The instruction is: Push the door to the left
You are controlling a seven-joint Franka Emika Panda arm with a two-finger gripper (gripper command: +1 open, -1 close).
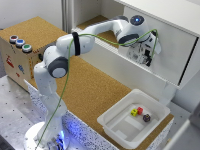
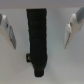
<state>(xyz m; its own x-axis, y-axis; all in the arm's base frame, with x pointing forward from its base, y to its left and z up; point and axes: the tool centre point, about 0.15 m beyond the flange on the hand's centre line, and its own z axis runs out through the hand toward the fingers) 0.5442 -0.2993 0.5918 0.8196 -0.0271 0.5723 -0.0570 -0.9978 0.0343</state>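
The gripper (image 1: 145,56) sits against the door (image 1: 167,47), above the counter (image 1: 95,92); the tray (image 1: 116,122) occupies the counter's near-right corner.

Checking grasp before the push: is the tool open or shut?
Open: in the wrist view the tool has both fingers spread either side of the door's dark handle.

Background: flat pale grey-white surface of the door (image 2: 50,20), filling the whole frame, blurred.
Handle (image 2: 37,35): dark, elongated bar, upright in frame, soft-edged; one end looks slightly wider.
End effector (image 2: 42,30): two light fingers (image 2: 8,29), one on either side of the handle.
Jaws: spread apart, neither finger touching the handle.
Contact with the door: cannot tell.
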